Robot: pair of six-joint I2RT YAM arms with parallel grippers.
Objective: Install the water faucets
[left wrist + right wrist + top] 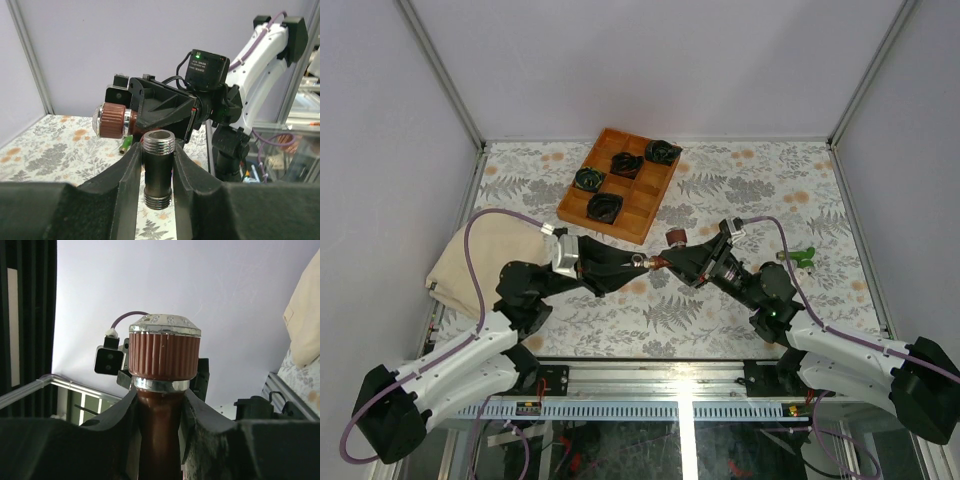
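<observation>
The red-brown faucet (164, 355) is clenched in the right jaws by its smooth body, just under the ribbed knob, above the middle of the tabletop (650, 320); it looks rigid, fairly light and slick, so that hold suits and leaves its thread free; the left jaws clamp a threaded pipe (159, 165) facing it; whether the two touch is unclear; the green faucet (804, 256) lies near the right edge.

Top camera looks steeply down on the tabletop (750, 310) from the near side. 2 wrist cameras, close behind left tool (632, 263) and right tool (670, 262), face each other.
</observation>
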